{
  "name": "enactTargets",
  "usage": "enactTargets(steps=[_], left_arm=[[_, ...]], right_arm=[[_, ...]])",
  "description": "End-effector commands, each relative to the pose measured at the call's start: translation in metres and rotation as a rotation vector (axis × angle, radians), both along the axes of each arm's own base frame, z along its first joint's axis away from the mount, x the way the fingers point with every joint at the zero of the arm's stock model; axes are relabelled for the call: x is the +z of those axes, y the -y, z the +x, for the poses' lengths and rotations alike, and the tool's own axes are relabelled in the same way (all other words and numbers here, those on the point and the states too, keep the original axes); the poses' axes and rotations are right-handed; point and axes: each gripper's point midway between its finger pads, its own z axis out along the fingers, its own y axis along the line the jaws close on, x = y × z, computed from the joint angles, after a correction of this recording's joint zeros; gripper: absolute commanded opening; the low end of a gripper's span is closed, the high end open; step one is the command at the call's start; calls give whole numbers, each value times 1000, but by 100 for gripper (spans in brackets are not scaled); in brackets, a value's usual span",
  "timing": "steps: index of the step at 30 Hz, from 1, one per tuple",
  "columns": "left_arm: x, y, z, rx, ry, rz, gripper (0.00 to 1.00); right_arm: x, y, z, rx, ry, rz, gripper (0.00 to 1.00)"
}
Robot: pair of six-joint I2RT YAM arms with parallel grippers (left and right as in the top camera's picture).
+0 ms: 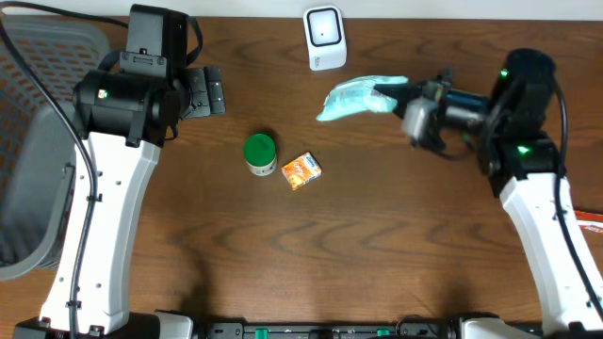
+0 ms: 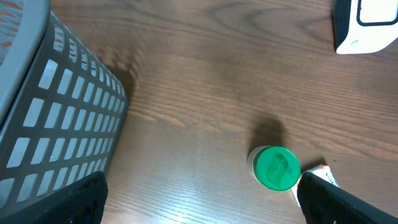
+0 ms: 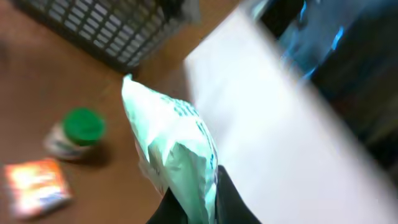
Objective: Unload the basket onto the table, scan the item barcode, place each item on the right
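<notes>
**Operator:** Overhead view. What is the right pincer [image 1: 388,95] doing?

**Technician:** It is clamping fully shut on one end of the pale green plastic pouch [image 1: 353,97]. It is holding the pouch over the brown wooden desk [image 1: 396,235], near the far edge. The pouch is being held up just beside the white box-shaped barcode scanner [image 1: 323,38], on the scanner's right and slightly nearer side.

**Operator:** And the left pincer [image 1: 209,91]?

**Technician:** Its jaws are standing wide apart and gripping nothing. It is hovering toward the far left corner, next to the grey slatted plastic basket [image 1: 38,141] that is occupying the left edge.

**Operator:** Other items?

**Technician:** The green-lidded round jar [image 1: 260,153] and the small orange cardboard packet [image 1: 301,170] are sitting near the desk's middle, just beside each other.

**Operator:** Left wrist view.

**Technician:** The two black fingers [image 2: 74,205] are showing at the lower corners, with bare desk between them. The jar is standing upright close to the right finger, and a corner of the packet is showing beside it. The basket is filling the left side. The scanner is showing at the top right.

**Operator:** Right wrist view.

**Technician:** The picture is blurring. The dark fingertips [image 3: 236,208] are pinching the pouch's lower end, and the pouch is extending up and left from them. The jar and packet are showing at the lower left, and the basket along the top. I cannot tell which face of the pouch is carrying the barcode.
</notes>
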Motion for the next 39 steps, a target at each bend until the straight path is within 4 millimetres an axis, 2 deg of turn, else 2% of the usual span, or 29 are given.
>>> enactTargets(steps=[1, 6, 8, 12, 15, 18, 22, 27, 28, 31, 33, 34, 35, 39], left_arm=[[0, -4, 1, 12, -2, 15, 98], [0, -4, 1, 12, -2, 15, 98], [0, -5, 1, 12, -2, 16, 98], [0, -5, 1, 12, -2, 16, 98], [0, -4, 1, 12, -2, 15, 98], [0, -4, 1, 12, -2, 15, 98], [0, -4, 1, 12, -2, 15, 98], [0, -4, 1, 12, -2, 15, 98], [0, -4, 1, 12, -2, 15, 98], [0, -4, 1, 12, -2, 15, 98], [0, -4, 1, 12, -2, 15, 98], [0, -5, 1, 12, -2, 16, 98], [0, -4, 1, 12, -2, 15, 98], [0, -5, 1, 12, -2, 16, 98]], right_arm=[[-37, 2, 20, -158, -434, 77, 1], [-85, -11, 11, -144, -680, 47, 1], [-95, -15, 8, -153, -771, 53, 1], [-102, -16, 8, -223, -1007, 130, 1], [-118, -14, -3, -258, -1146, 117, 1], [-159, 5, -23, -352, -1166, -75, 1], [-202, 37, -43, -486, -1178, -337, 1], [-211, 56, -28, -594, -1093, -415, 1], [-211, 57, -26, -602, -1079, -417, 7], [-209, 55, -22, -596, -1060, -405, 10], [-209, 53, -24, -591, -1079, -397, 17], [-209, 52, -26, -587, -1089, -396, 26], [-209, 52, -28, -584, -1096, -398, 47], [-207, 52, -20, -594, -1063, -389, 55]])
